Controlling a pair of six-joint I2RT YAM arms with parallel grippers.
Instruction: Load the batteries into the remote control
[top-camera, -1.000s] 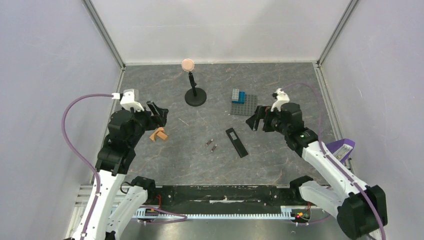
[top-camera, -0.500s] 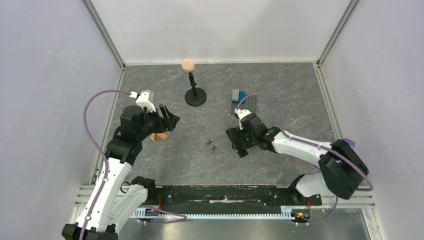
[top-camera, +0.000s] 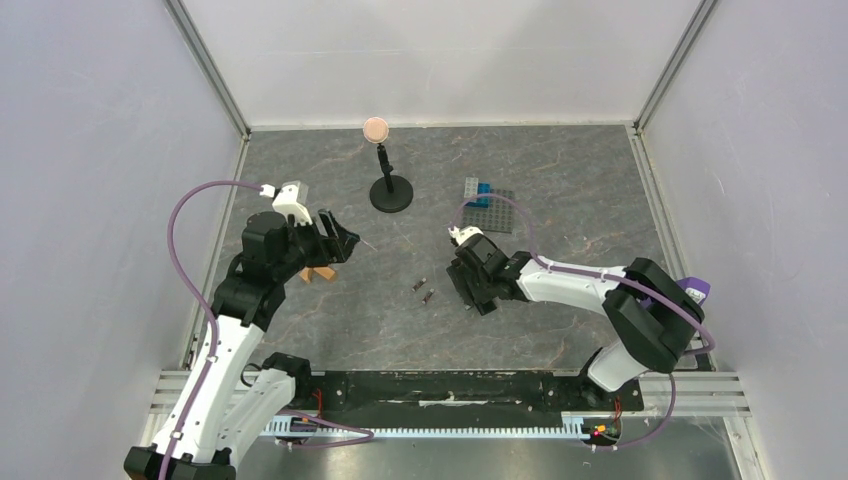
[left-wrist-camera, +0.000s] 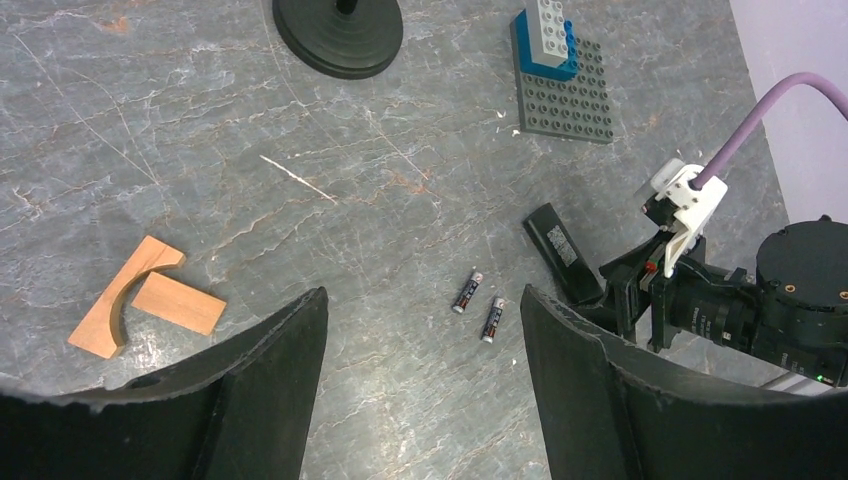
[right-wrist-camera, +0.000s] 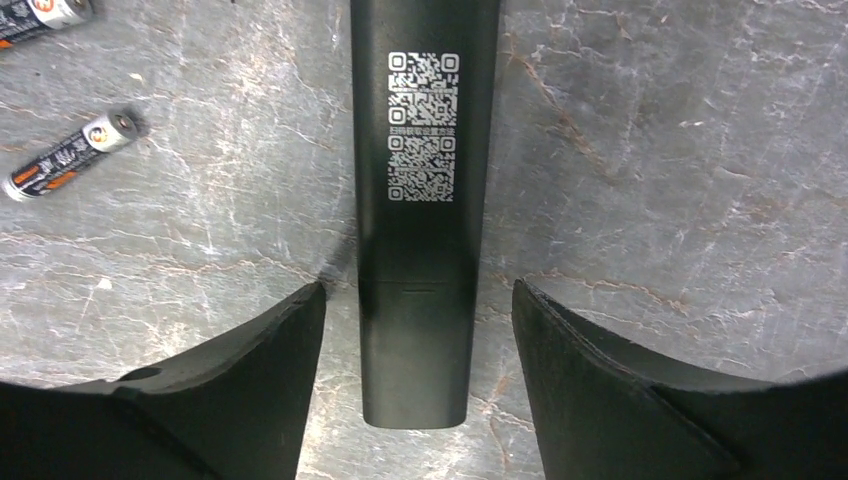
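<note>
The black remote control (right-wrist-camera: 424, 200) lies flat with a white QR label facing up. My right gripper (right-wrist-camera: 418, 290) is open and low over it, one finger on each side of its near end, not gripping it. In the top view the right gripper (top-camera: 473, 283) covers most of the remote (top-camera: 488, 304). Two small batteries (top-camera: 424, 291) lie side by side on the table just left of the remote. They also show in the left wrist view (left-wrist-camera: 479, 305) and the right wrist view (right-wrist-camera: 68, 155). My left gripper (top-camera: 343, 240) is open and empty, held above the table to their left.
A black stand with a round base (top-camera: 390, 192) is at the back centre. A grey studded baseplate with blue and grey bricks (top-camera: 493, 199) is behind the right gripper. Wooden pieces (top-camera: 320, 272) lie under the left arm. A purple object (top-camera: 697, 290) is at the right edge.
My right arm has swung from beside the baseplate down and left, and its open gripper now sits over the remote. My left gripper moved slightly right early on, then stayed still.
</note>
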